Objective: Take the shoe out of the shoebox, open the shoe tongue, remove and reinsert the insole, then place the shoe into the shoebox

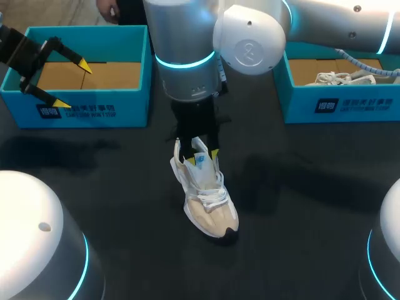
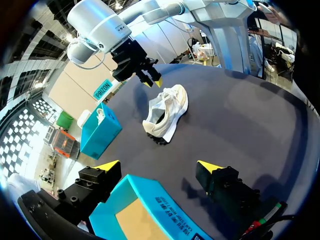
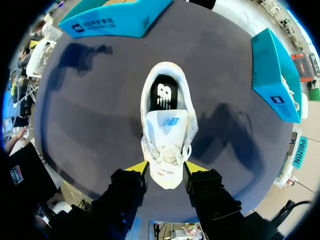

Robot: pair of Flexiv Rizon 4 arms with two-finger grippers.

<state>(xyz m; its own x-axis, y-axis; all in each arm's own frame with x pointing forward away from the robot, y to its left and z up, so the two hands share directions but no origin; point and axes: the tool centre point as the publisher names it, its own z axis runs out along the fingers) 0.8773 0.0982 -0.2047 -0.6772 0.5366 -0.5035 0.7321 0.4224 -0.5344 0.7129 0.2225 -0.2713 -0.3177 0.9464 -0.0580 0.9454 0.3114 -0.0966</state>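
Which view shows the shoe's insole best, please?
The right wrist view: it looks straight down into the shoe, so the dark insole shows in the heel opening. The head view has the right gripper over that opening; the left wrist view shows the shoe side-on.

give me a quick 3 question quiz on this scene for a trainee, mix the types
1. True or false: the sneaker stands on the table.
2. What is right below the right tool? A the sneaker B a loose insole C a lid
3. Fill in: the left tool hangs open over the left ____.
Key: 1 true; 2 A; 3 shoebox.
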